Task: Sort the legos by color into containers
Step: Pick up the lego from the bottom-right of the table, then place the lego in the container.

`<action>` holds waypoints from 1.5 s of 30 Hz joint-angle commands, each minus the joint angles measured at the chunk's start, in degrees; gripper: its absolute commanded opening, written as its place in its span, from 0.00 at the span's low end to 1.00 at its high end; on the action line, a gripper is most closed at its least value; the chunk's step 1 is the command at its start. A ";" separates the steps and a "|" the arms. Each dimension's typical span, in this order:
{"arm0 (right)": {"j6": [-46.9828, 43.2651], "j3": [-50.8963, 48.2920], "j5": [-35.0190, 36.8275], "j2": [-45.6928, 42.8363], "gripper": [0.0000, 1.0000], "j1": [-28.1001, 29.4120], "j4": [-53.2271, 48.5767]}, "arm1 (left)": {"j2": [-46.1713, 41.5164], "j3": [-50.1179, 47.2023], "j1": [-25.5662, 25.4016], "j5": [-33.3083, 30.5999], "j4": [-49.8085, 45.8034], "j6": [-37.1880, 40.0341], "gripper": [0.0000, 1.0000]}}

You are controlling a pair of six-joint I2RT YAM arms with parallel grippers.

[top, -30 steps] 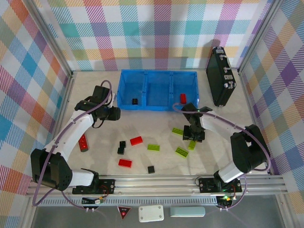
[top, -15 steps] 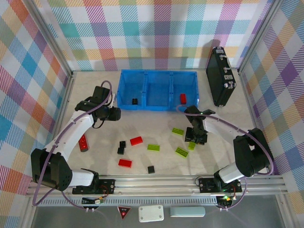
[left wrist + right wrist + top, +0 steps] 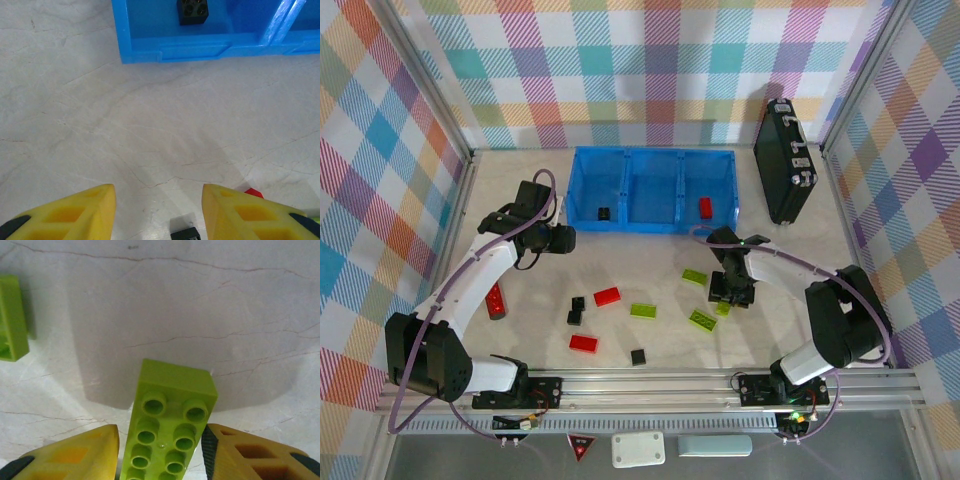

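A lime-green lego (image 3: 170,405) of glossy, smooth plastic, a blue tray (image 3: 175,50) of shiny plastic, a pale matt counter (image 3: 150,125) veined like stone, and jaws of matt yellow plastic.

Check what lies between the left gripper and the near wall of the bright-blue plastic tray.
That stretch is bare: in the left wrist view, pale marbled tabletop runs from the left gripper to the bright-blue plastic tray.
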 commanded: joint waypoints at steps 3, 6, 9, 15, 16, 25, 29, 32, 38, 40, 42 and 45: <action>0.72 -0.78 -1.18 1.02 0.45 -0.48 0.80 | -0.46 -0.66 0.59 0.96 0.62 0.20 0.49; 0.58 -0.83 -1.53 1.07 0.41 -0.48 0.98 | -0.38 -0.66 0.60 0.98 0.63 0.12 0.49; 0.45 -0.58 -1.36 0.91 0.39 -0.48 0.75 | -0.50 -0.65 0.60 0.74 0.62 0.04 0.49; -0.08 0.75 -1.34 0.07 0.36 -0.48 -0.80 | -0.90 -0.75 0.60 1.00 0.80 -0.02 0.49; -0.12 0.98 -1.30 -0.21 0.35 -0.47 -1.10 | -0.90 -0.75 0.59 1.05 0.80 -0.08 0.49; -2.08 5.42 -1.18 -1.16 0.34 -0.33 -5.10 | -0.99 -1.01 0.59 2.01 1.20 -0.10 0.49; -3.09 9.68 -1.32 -0.36 0.34 0.21 -6.79 | -1.37 -1.32 0.59 2.70 1.50 -0.22 0.49; -3.64 14.14 -1.19 1.56 0.34 1.42 -8.12 | -1.44 -1.32 0.61 2.98 1.57 -0.22 0.49; -4.03 24.28 -1.41 7.38 0.35 4.82 -9.50 | -1.64 -1.45 0.61 3.99 1.67 -0.34 0.49; -4.16 27.63 -1.66 9.49 0.34 5.66 -9.62 | -1.69 -1.51 0.59 4.17 1.77 -0.35 0.49; -4.46 31.10 -1.76 11.84 0.35 6.32 -9.48 | -1.54 -1.52 0.63 4.29 1.86 -0.27 0.49; -5.00 36.83 -1.51 15.51 0.34 6.79 -9.82 | -1.19 -1.50 0.59 5.12 1.98 -0.53 0.49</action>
